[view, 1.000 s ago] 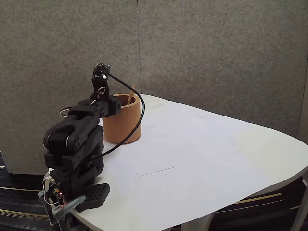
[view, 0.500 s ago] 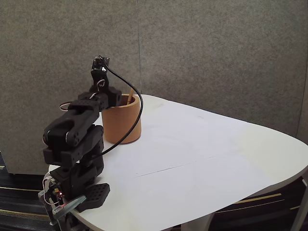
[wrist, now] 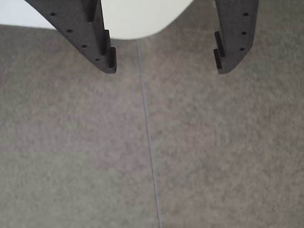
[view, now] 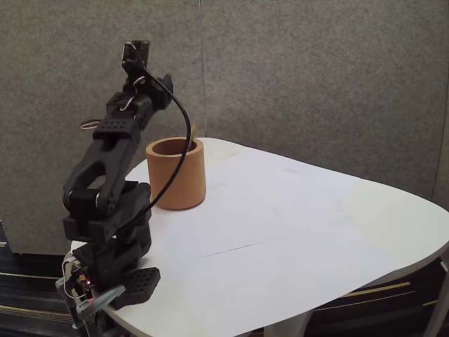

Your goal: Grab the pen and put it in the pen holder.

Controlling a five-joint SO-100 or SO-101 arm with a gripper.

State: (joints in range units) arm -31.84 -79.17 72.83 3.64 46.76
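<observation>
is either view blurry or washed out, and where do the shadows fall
Wrist view: the white table edge is overexposed, nearly featureless; the dark fingers are fairly sharp against the soft grey felt wall. Fixed view: even, diffuse light, no glare; only a faint shadow at the base of the pen holder; the arm reads as a detail-poor black mass.

One pen holder (view: 175, 173), one table (view: 295, 232)

Wrist view faces wall; fixed view oblique, table-wide.
</observation>
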